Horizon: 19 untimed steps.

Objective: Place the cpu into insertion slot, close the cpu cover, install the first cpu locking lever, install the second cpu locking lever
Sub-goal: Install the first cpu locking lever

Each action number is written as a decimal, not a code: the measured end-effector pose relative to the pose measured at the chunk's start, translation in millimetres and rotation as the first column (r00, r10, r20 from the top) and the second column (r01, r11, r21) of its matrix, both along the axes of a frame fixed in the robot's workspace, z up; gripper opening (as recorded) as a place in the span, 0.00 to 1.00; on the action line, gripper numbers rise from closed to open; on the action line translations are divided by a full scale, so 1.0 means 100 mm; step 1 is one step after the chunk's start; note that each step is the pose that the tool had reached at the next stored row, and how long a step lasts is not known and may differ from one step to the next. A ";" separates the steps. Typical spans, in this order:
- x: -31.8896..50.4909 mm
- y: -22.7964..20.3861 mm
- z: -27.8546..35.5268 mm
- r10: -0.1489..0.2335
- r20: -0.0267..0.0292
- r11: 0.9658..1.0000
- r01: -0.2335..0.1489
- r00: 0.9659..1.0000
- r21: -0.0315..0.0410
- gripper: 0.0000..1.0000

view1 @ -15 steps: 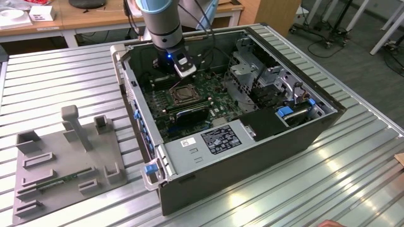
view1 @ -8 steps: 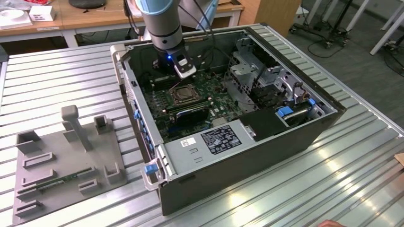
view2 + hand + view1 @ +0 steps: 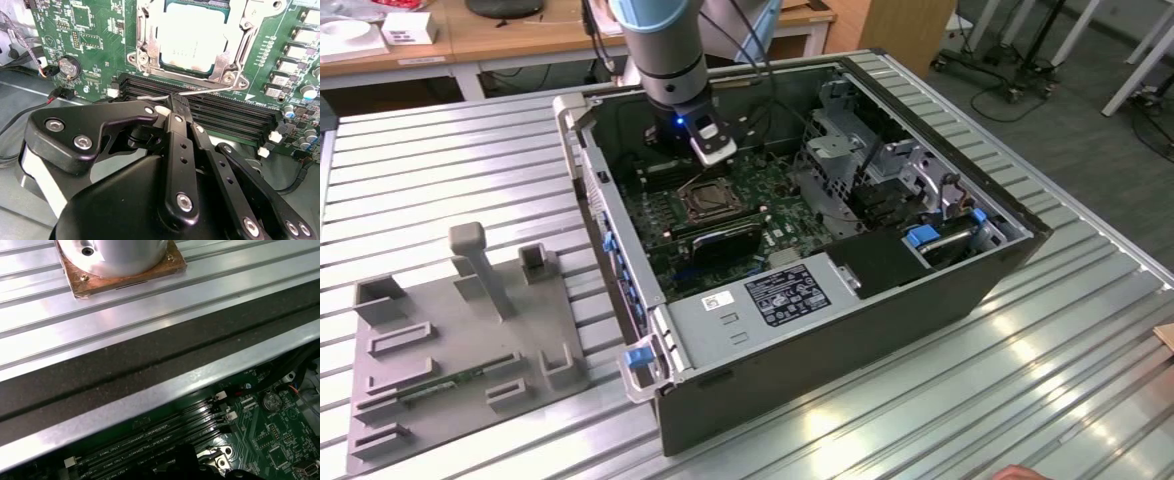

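In the second wrist view the pale silver cpu lies flat in the insertion slot. The silvery cpu cover is down around it as a frame. A thin wire locking lever runs along the socket's edge beside the black memory slots. My gripper is shut, its black fingertips together right at this lever; whether they pinch it or just touch it I cannot tell. In the exterior view the gripper hangs inside the open computer case, just above the socket.
The green motherboard lies in the open case on a ribbed metal table. Drive cages and cables fill the exterior view's right side. A grey fixture plate sits at the exterior view's left. The case wall rises beside the memory slots.
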<state>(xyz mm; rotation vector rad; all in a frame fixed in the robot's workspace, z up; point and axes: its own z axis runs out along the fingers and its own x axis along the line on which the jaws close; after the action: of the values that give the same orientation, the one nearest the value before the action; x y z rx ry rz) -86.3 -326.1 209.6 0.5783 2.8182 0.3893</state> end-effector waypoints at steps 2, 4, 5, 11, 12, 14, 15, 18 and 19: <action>0.005 0.000 0.000 0.000 0.000 1.000 0.000 1.000 0.000 0.10; 0.012 0.000 -0.002 0.000 0.000 1.000 0.000 1.000 0.000 0.10; 0.013 0.000 -0.006 0.000 0.000 1.000 0.000 1.000 0.000 0.10; 0.013 0.005 -0.008 0.000 0.000 1.000 0.000 1.000 0.000 0.10; 0.013 0.006 -0.008 0.000 0.000 1.000 0.000 1.000 0.000 0.10; 0.013 0.006 -0.008 0.000 0.000 1.000 0.000 1.000 0.001 0.10; 0.013 0.006 -0.008 0.000 0.000 1.000 0.000 1.000 0.001 0.10; 0.012 0.006 -0.008 0.000 0.000 1.000 0.000 1.000 0.002 0.10; 0.013 0.006 -0.008 0.000 0.000 1.000 0.000 1.000 0.002 0.10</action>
<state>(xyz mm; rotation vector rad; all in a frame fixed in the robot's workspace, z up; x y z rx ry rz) -85.0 -325.5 208.8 0.5785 2.8182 0.3917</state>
